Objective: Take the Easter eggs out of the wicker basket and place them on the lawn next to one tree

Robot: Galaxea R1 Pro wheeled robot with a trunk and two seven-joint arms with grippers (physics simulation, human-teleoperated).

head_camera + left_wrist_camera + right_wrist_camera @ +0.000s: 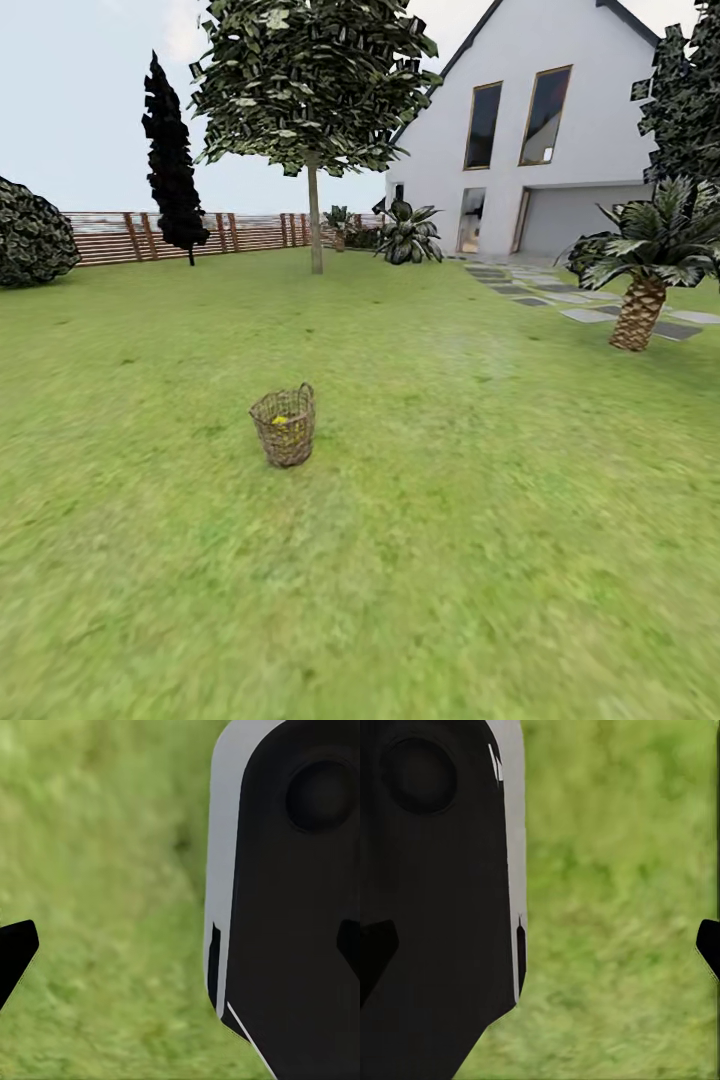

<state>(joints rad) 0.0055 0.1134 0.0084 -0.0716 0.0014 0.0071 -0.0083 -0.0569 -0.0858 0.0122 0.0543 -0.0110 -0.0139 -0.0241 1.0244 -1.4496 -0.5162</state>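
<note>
The brown wicker basket (284,428) stands upright on the lawn (450,450), a few steps ahead in the head view. A patch of yellow Easter eggs (281,419) shows through its mouth; how many I cannot tell. Far behind it stands the tree (315,215) with a straight grey-brown trunk and leafy crown. My left gripper (180,949) hangs open over grass, its dark fingertips (15,952) at the picture's edges. My right gripper (540,945) is likewise open above grass, with one fingertip (709,945) at the edge. Nothing lies between either pair.
A black tree (172,160) and a wooden fence (130,236) stand at the far left, beside a dark bush (30,235). A short palm (640,300), grey paving stones (590,312) and the white house (540,130) are on the right. A black-and-white robot part (292,900) sits close to each wrist camera.
</note>
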